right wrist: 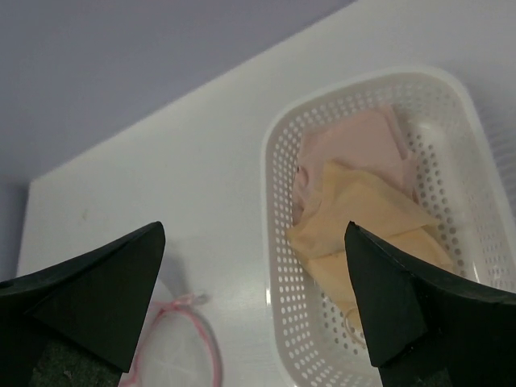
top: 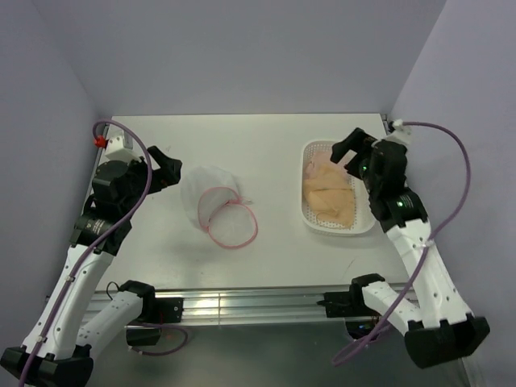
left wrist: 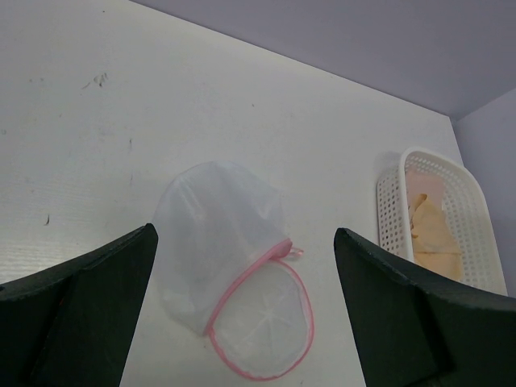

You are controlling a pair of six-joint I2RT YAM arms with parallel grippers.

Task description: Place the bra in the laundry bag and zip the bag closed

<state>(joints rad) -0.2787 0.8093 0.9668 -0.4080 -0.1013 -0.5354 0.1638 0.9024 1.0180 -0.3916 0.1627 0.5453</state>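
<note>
The peach-tan bra (top: 332, 201) lies in the white perforated basket (top: 308, 211) at the right, partly over a paler pink garment (top: 321, 165); it also shows in the right wrist view (right wrist: 367, 226) and the left wrist view (left wrist: 435, 234). The white mesh laundry bag (top: 216, 200) with a pink zipper rim lies unzipped at centre-left, its opening facing the front; it shows in the left wrist view (left wrist: 234, 266). My left gripper (top: 171, 171) is open and empty, just left of the bag. My right gripper (top: 348, 155) is open and empty above the basket's far end.
The basket's rim (right wrist: 274, 266) stands up around the garments. The bag's pink rim (right wrist: 189, 347) shows at the lower left of the right wrist view. Purple walls close the table at the back and both sides. A metal rail (top: 242, 305) runs along the front edge.
</note>
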